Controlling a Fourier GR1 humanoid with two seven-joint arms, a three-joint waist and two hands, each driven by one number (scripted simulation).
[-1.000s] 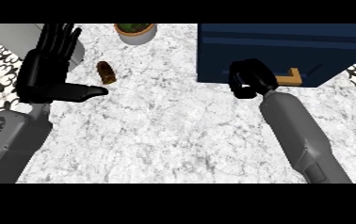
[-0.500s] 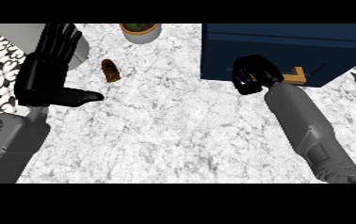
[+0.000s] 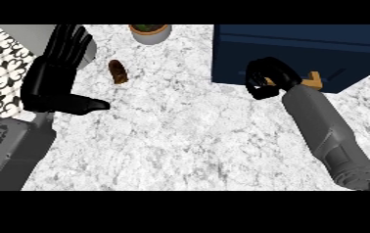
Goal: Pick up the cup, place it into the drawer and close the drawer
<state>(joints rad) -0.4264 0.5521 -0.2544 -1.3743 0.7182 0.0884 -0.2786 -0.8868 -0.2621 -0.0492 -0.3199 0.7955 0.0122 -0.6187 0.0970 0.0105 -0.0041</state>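
A: What surrounds the drawer (image 3: 292,53)?

B: It's a dark navy box, flat-fronted, on the white marbled table (image 3: 180,129). My right hand (image 3: 266,78) sits at its front by the tan wooden handle (image 3: 315,80), fingers curled; whether they grip the handle I cannot tell.

A: The cup (image 3: 118,71)?

B: Small, brown, rounded, well left of the drawer. A grey pot (image 3: 150,33) with soil stands beyond it. My left hand (image 3: 54,75) rests open further left, fingers straight.

So we're looking at two hands, left (image 3: 54,80) and right (image 3: 264,78), one brown cup (image 3: 118,71), one potted plant (image 3: 150,32), and one blue drawer cabinet (image 3: 289,51).
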